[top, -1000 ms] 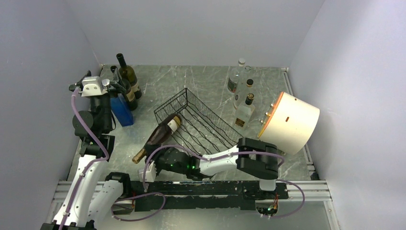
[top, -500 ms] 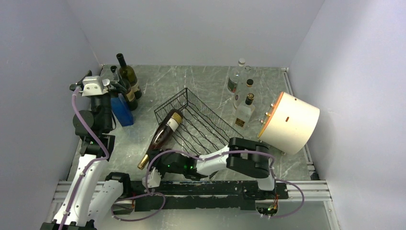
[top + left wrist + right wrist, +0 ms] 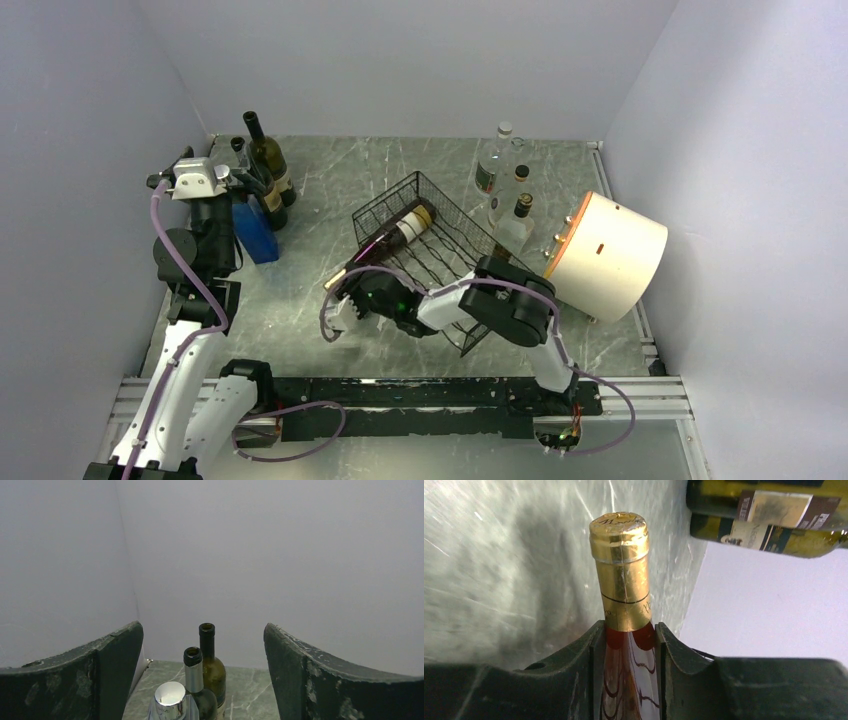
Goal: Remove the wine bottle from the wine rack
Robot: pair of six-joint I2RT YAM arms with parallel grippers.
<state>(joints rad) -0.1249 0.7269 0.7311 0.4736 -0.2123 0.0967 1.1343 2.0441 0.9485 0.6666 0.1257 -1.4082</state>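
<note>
On the counter (image 3: 330, 200), the right claw (image 3: 626, 640) clamps the wine bottle (image 3: 398, 226) by its neck and the left claw (image 3: 202, 630) gapes empty; a pull could drag the wine rack (image 3: 455, 210) into the clear bottles (image 3: 505, 205).

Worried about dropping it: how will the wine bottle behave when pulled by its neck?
The wine bottle looks body-heavy, so it may sag from the right gripper, shut only on the neck. Smooth glass could slip. The thin-wire wine rack seems light and might follow.
</note>
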